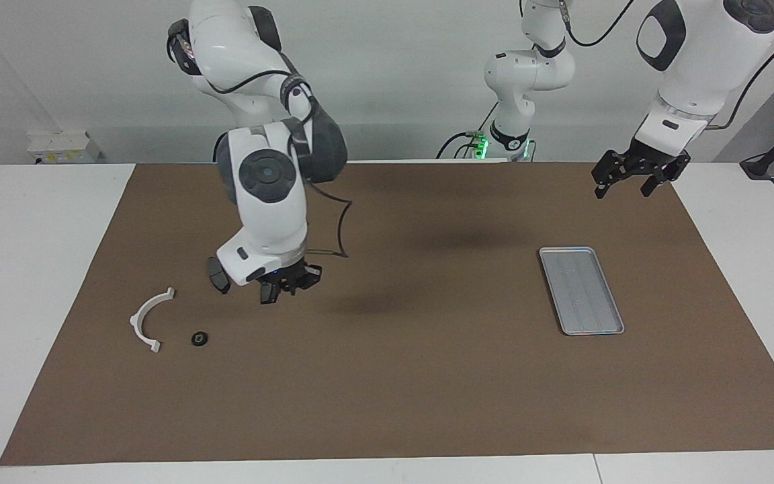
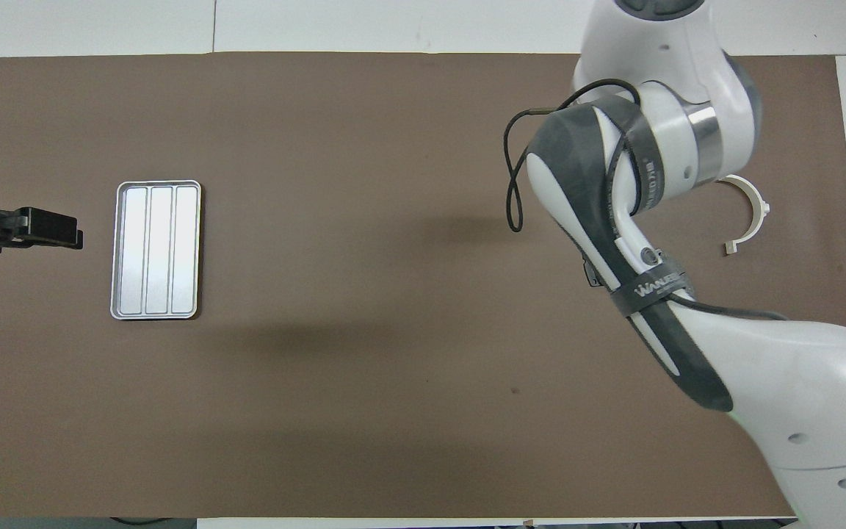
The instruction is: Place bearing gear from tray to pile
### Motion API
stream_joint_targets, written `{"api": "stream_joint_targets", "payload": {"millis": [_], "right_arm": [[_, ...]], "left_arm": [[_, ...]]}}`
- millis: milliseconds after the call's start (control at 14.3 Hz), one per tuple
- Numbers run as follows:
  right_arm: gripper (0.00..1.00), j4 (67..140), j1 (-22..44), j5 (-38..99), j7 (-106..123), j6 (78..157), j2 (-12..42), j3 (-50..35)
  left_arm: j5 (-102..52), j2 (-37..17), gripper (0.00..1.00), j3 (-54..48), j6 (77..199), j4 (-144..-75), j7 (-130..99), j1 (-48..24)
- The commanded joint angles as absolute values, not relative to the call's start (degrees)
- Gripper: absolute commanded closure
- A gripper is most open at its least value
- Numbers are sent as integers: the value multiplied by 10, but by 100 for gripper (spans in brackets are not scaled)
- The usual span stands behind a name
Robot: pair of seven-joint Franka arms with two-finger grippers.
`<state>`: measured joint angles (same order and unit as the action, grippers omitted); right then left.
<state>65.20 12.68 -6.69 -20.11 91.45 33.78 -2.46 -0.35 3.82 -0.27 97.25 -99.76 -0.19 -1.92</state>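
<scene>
Robotics lab: two white jointed robot arms (image 1: 273,181), white bench (image 1: 24,282) under brown rectangular mat (image 1: 394,376), plain white wall (image 1: 394,81).

One camera sits high across the table (image 1: 37,269), facing the robots and taking in the whole brown mat (image 1: 387,390). The other looks steeply down from above the robots' end. Both share the mat, half a turn apart.
</scene>
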Motion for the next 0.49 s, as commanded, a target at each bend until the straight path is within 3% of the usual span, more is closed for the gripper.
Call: {"api": "stream_joint_targets", "payload": {"millis": [0,280,420], "right_arm": [[100,728,85,-70,-117,974,306,-34],[100,931,44,-70,-60,1178,237,-34],[100,975,35,-70,-59,1231,229,-34]], "left_arm": [[-12,53,0,-1,985,-1015,3,-20],[-12,53,0,-1,980,-1015,2,-20],[-12,53,0,-1,978,-1015,3,-19]]}}
